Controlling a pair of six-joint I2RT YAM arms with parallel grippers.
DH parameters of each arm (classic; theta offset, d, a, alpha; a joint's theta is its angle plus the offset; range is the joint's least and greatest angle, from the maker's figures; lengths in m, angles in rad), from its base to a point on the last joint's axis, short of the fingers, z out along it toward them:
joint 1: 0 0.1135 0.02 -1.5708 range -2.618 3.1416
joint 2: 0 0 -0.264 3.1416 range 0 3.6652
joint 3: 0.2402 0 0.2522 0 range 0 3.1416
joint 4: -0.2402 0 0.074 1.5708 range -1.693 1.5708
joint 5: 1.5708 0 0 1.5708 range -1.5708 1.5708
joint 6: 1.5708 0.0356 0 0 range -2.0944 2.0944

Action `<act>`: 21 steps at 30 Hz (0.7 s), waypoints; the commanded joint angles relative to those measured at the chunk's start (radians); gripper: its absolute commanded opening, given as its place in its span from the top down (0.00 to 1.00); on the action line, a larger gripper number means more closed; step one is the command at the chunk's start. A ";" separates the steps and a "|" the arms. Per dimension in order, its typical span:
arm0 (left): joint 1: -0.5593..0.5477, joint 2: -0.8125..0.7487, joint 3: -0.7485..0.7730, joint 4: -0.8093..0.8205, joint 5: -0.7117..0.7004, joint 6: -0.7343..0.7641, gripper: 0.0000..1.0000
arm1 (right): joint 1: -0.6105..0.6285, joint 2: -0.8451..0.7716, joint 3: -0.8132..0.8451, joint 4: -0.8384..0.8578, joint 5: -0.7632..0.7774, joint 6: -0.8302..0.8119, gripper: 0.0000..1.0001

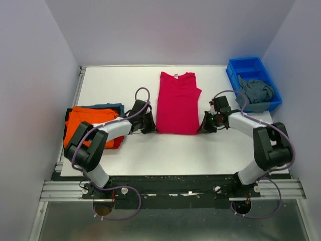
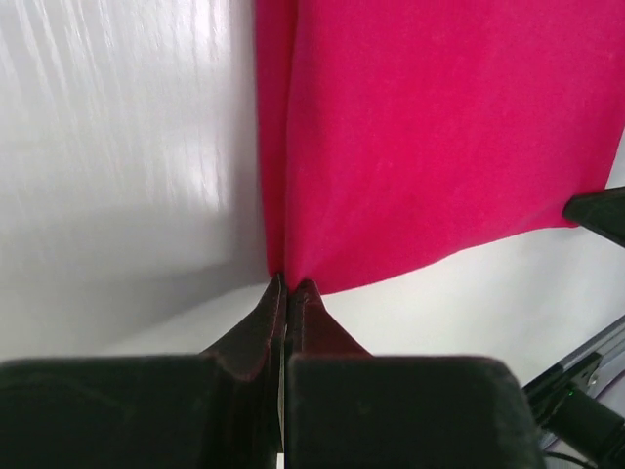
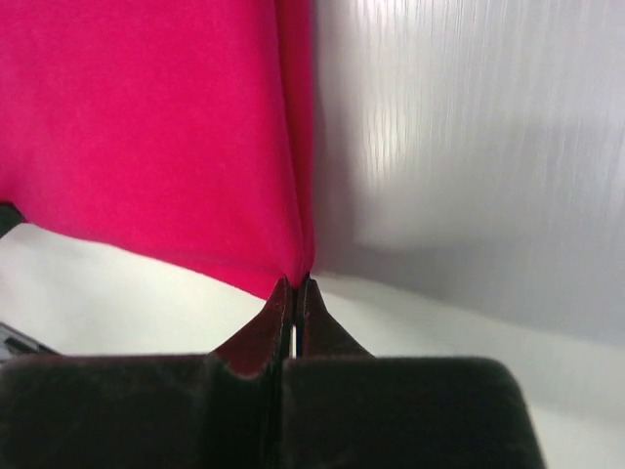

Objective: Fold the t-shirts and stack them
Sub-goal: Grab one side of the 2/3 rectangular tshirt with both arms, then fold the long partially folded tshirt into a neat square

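Note:
A crimson-pink t-shirt (image 1: pixel 177 103) lies in the table's middle, folded lengthwise into a long strip with its collar at the far end. My left gripper (image 1: pixel 153 128) is shut on the shirt's near left corner (image 2: pixel 285 278). My right gripper (image 1: pixel 202 129) is shut on its near right corner (image 3: pixel 301 277). The cloth (image 2: pixel 430 127) fills part of each wrist view (image 3: pixel 146 127). An orange t-shirt (image 1: pixel 90 122) tops a folded stack at the left, with a red one (image 1: pixel 116 143) and a blue one (image 1: pixel 109 106) under it. A grey-blue t-shirt (image 1: pixel 257 93) lies crumpled in the bin.
A blue plastic bin (image 1: pixel 251 68) stands at the far right corner of the white table (image 1: pixel 170 150). Grey walls close in the table on the left, back and right. A metal rail (image 1: pixel 170 188) runs along the near edge.

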 commanded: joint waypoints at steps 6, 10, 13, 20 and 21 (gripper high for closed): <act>-0.166 -0.415 -0.121 -0.278 -0.102 -0.006 1.00 | 0.012 -0.456 -0.236 -0.208 -0.053 -0.011 0.99; -0.169 -0.524 -0.070 -0.360 -0.113 -0.024 1.00 | 0.012 -0.619 -0.203 -0.311 -0.011 0.008 0.99; -0.158 -0.493 0.048 -0.399 -0.157 0.012 1.00 | 0.009 -0.598 -0.079 -0.346 0.045 -0.004 0.99; 0.007 -0.274 0.279 -0.312 -0.089 0.043 1.00 | -0.032 -0.268 0.251 -0.342 0.078 -0.037 0.99; 0.030 -0.228 0.312 -0.308 -0.092 0.048 1.00 | -0.044 -0.213 0.305 -0.339 0.069 -0.041 0.99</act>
